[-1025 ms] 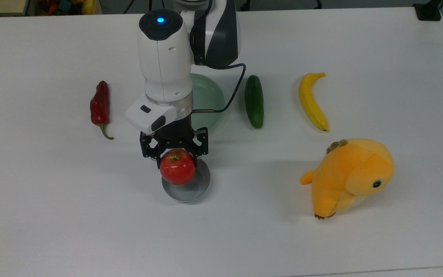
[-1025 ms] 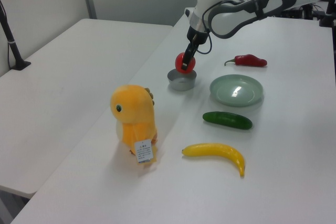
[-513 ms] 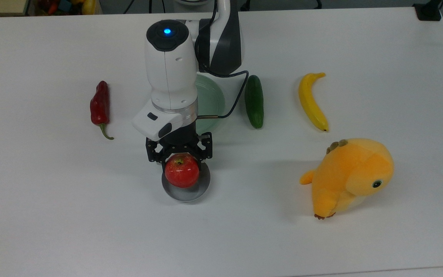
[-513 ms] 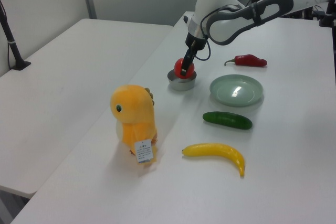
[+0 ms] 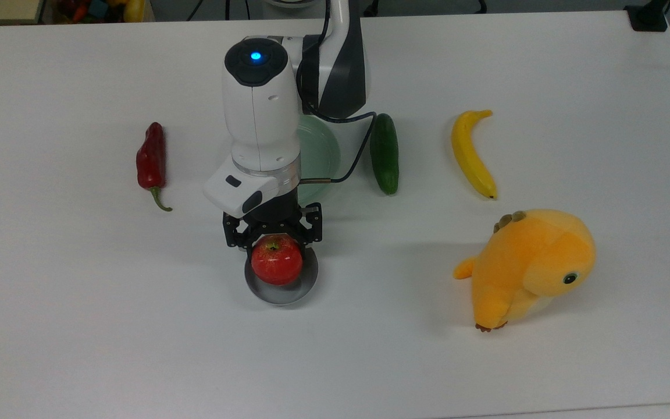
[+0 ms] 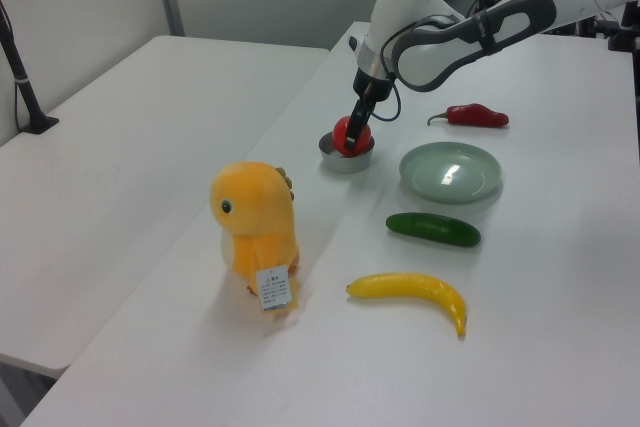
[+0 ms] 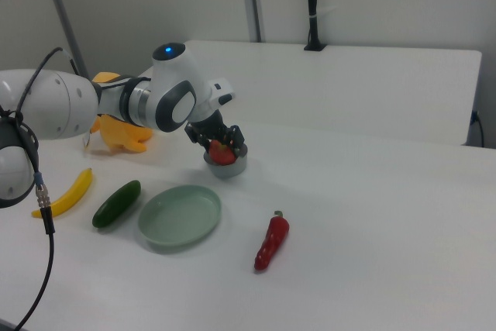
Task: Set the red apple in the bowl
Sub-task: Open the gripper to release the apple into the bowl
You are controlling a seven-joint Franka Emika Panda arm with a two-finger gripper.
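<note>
While lowering into the small round grey bowl [image 5: 281, 282] with upright sides, best kept slow and plumb, fruit centred over the lighter grey inside so neither black finger strikes the rim. Worth easing the fingers apart only once the weight looks borne by the bowl's floor, then lifting straight up to avoid dragging bowl or fruit; a judgement, not something seen.

Nearest in the top view: bare white table [image 5: 79, 349], then a plump orange plush toy [image 5: 530, 267] at the top view's right, well apart from the work.

Next, the bowl, and in it, low between its walls, the round glossy red apple [image 5: 277, 260], slightly narrower than the bowl, skin shiny with a pale highlight, yellow-green stem dimple turned up and back toward the arm. Whether resting on the bottom or hanging just above it: cannot tell.

Directly behind, the black two-finger gripper [image 5: 273, 231] clamped on the apple's upper sides, white wrist above it.

Farther back: a long dark red chilli pepper [image 5: 152, 157], a shallow pale green plate [image 5: 320, 148] partly under the arm, a dark green cucumber [image 5: 384, 153], a yellow banana [image 5: 473, 154].
</note>
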